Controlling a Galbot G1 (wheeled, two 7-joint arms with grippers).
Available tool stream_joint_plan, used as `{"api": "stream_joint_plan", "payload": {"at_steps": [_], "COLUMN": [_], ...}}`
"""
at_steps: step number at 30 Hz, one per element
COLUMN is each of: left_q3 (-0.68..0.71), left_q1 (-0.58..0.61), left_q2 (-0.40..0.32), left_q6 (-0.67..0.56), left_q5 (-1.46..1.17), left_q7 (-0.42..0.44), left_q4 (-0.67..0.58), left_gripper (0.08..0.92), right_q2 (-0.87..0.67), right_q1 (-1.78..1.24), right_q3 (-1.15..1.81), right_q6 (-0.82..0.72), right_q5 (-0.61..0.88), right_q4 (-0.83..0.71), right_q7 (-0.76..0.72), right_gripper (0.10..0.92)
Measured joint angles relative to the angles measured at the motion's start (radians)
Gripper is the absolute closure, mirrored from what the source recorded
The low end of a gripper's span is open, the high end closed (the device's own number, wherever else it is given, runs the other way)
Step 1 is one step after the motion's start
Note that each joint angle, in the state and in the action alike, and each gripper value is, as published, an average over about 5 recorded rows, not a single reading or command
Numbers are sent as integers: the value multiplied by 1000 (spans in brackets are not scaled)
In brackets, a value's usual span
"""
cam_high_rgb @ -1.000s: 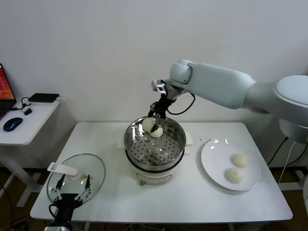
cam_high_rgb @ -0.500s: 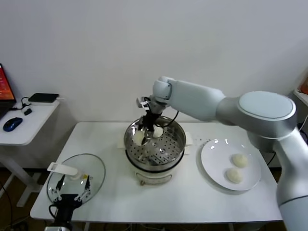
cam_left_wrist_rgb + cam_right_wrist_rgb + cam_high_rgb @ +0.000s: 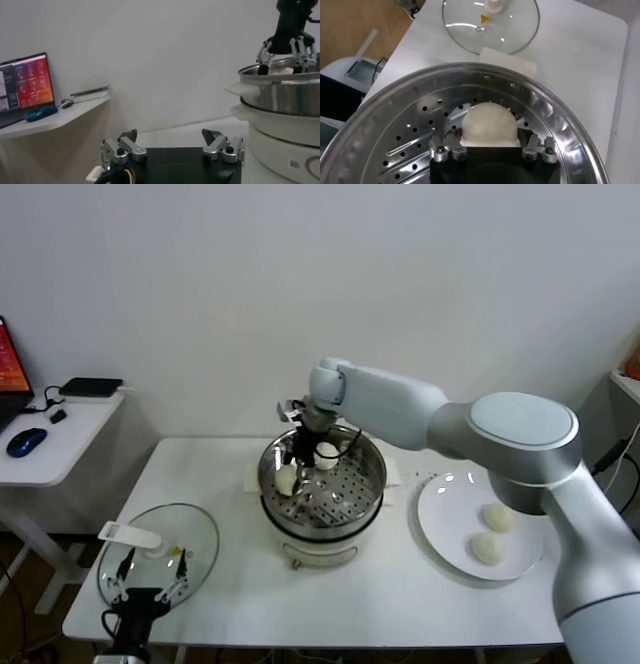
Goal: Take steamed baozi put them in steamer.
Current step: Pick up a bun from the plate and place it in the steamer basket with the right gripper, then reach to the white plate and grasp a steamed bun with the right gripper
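Note:
The steamer [image 3: 372,476] stands mid-table on its white base. Inside it my right gripper [image 3: 296,458] hangs low at the left side, open, fingers spread to either side of a steamed baozi [image 3: 287,480]. The right wrist view shows that bun [image 3: 487,122] resting on the perforated floor [image 3: 405,145] between the spread fingers of my right gripper [image 3: 490,145]. A second baozi [image 3: 326,454] lies at the pot's back. Two more baozi [image 3: 498,517] [image 3: 487,548] sit on the white plate [image 3: 442,509]. My left gripper [image 3: 147,582] is parked open near the table's front left.
The glass lid [image 3: 195,546] with its white handle lies flat on the table left of the steamer, under my left gripper [image 3: 172,142]. A side desk with a blue mouse [image 3: 25,441] and a laptop [image 3: 25,82] stands further left.
My right gripper carried a baozi from above the pot's back rim down to the left side of the steamer floor. Its fingers have spread apart around the bun.

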Motion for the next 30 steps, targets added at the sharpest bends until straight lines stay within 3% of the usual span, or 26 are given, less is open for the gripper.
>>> {"api": "stream_joint_plan", "payload": {"at_steps": [14,30], "left_q3": [-1,11], "left_q1": [4,8], "left_q2": [-1,-2], "left_q6": [1,9], "left_q5": [-2,1], "left_q7": [-1,2], "left_q4": [-2,-18], "left_gripper": [177,177], "right_q2": [-88,-462], "right_q1": [74,325], "right_q3": [-10,-123], "right_q6": [7,59], "right_q5": [18,37], "right_q4": [108,417], "right_q7": [-17,-70], "right_gripper": [203,203]}}
